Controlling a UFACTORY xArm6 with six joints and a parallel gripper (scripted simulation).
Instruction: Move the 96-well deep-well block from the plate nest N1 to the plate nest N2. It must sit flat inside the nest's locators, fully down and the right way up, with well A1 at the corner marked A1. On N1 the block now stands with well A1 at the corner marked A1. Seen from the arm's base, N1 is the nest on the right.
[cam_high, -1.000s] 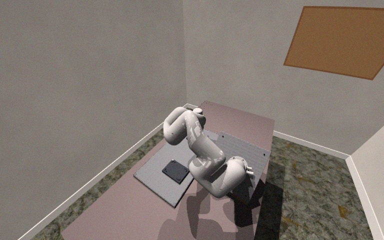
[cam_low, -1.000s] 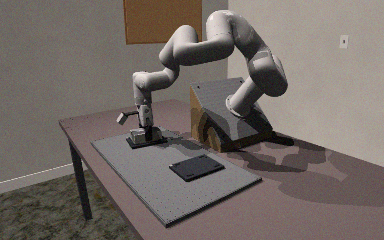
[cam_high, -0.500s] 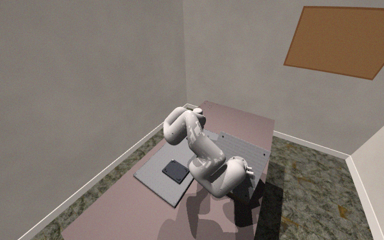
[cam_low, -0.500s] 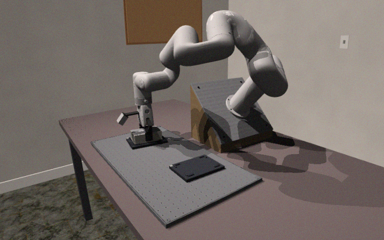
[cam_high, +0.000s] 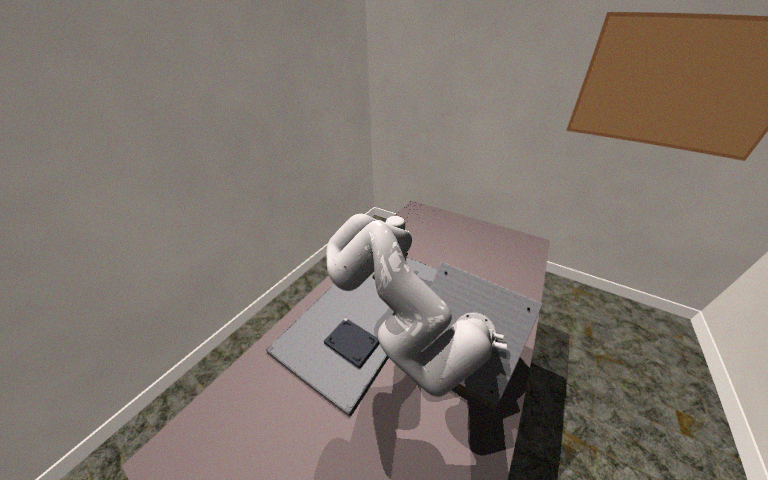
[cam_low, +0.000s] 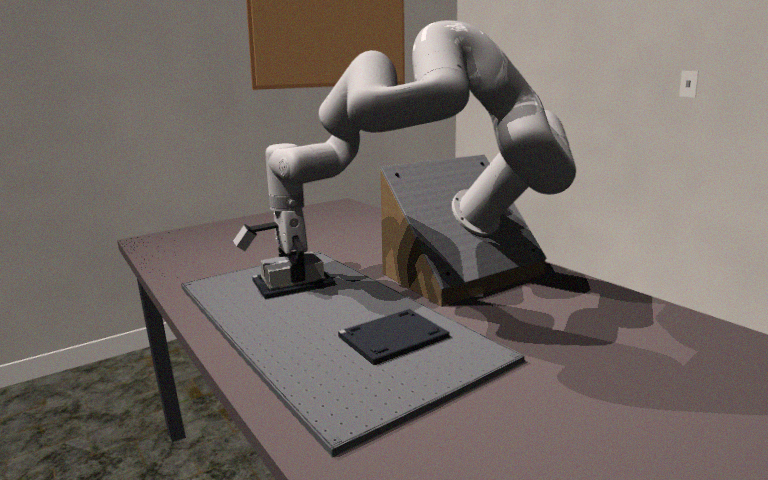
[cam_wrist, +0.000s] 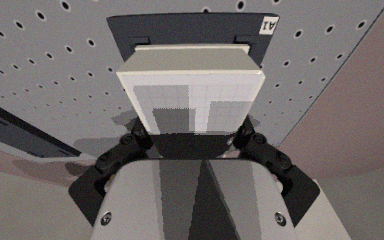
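Gripper (cam_wrist: 192, 137) clamped across the deep-well block (cam_wrist: 192, 95), which sits on nest N1 (cam_low: 266, 287) beside the A1 label (cam_wrist: 268, 25); nest N2 (cam_low: 393, 335) lies apart on the perforated plate (cam_low: 294, 362)

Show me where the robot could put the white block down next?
The dark nest N2 has nothing on it. The gray board shows bare patches between the two nests and along its front edge. It is crowded at N1, where the pincer grips the block.
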